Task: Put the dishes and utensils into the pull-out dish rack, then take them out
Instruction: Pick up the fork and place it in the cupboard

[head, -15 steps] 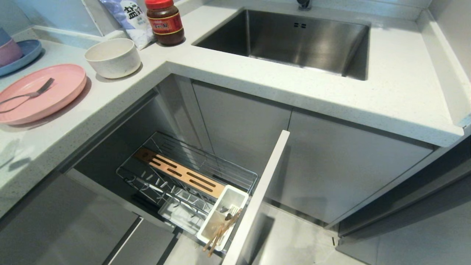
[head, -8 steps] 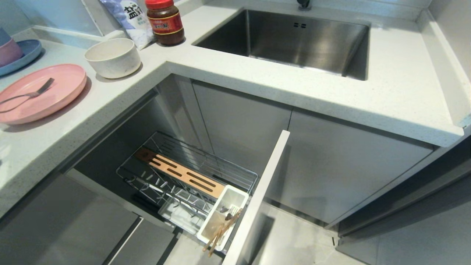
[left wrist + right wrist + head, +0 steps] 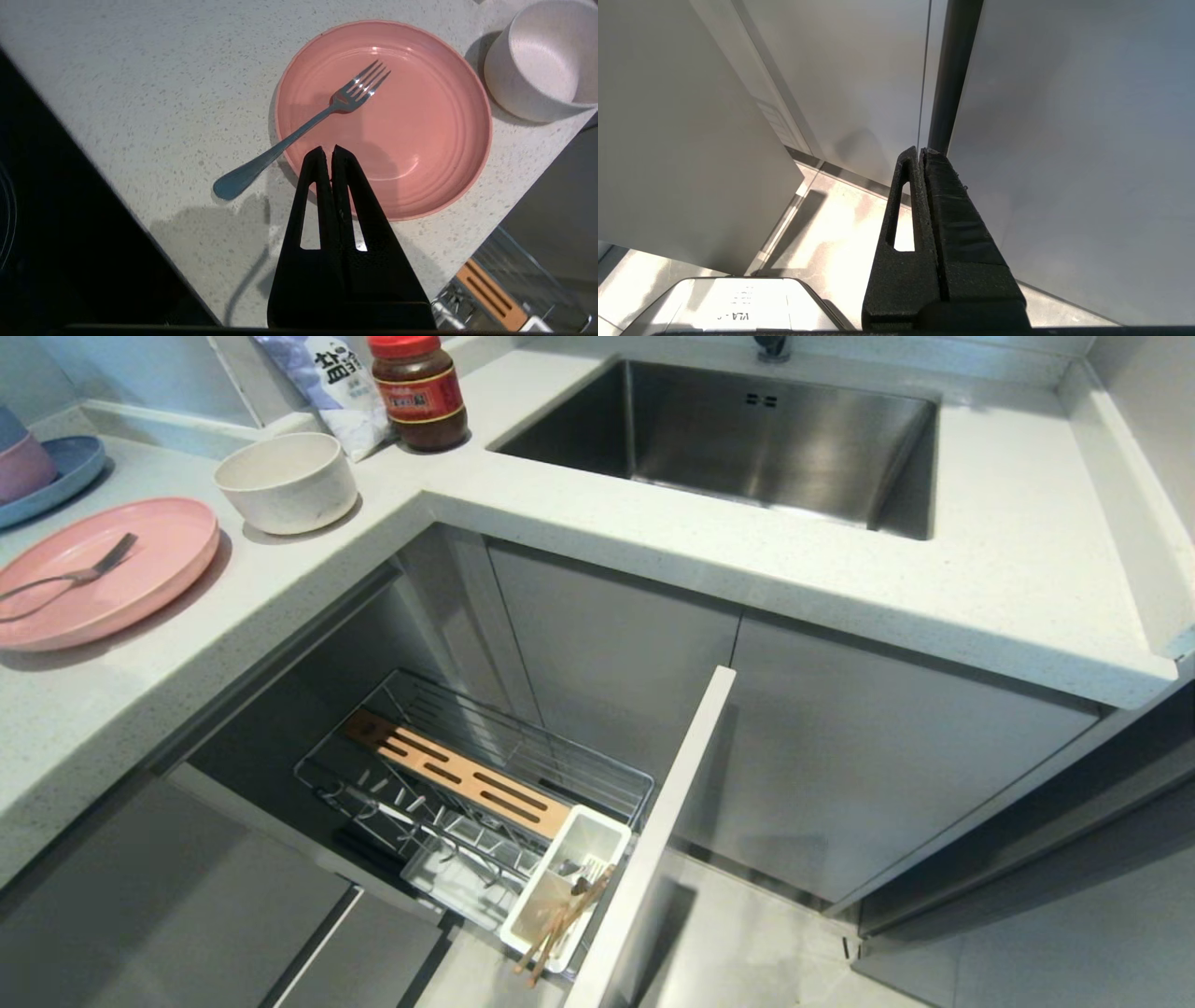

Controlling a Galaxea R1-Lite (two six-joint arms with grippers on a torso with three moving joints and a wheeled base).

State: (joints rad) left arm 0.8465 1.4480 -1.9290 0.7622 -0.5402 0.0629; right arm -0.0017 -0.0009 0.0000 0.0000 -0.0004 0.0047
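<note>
The pink plate [image 3: 98, 569] lies on the counter at the left, with a silver fork [image 3: 65, 579] across it, handle over the rim. Beside it stands the cream bowl [image 3: 285, 481]. Seen from the left wrist, my left gripper [image 3: 328, 150] is shut and empty above the near rim of the pink plate [image 3: 420, 126], close to the fork [image 3: 299, 133] and short of the bowl [image 3: 542, 60]. The pull-out dish rack [image 3: 467, 784] stands open below the counter. Chopsticks [image 3: 565, 919] lean in its white cutlery tray [image 3: 597, 845]. My right gripper [image 3: 920, 150] is shut, parked by cabinet fronts.
A steel sink [image 3: 747, 439] is set in the counter at the back. A red-lidded jar [image 3: 420, 392] and a bag [image 3: 327, 378] stand behind the bowl. A blue plate with stacked bowls [image 3: 37, 471] sits at the far left. The rack's pale front panel [image 3: 653, 831] juts out.
A faint shadow on the counter's near left edge has slid off to the left and faded. Dishes, rack and camera have not moved.
</note>
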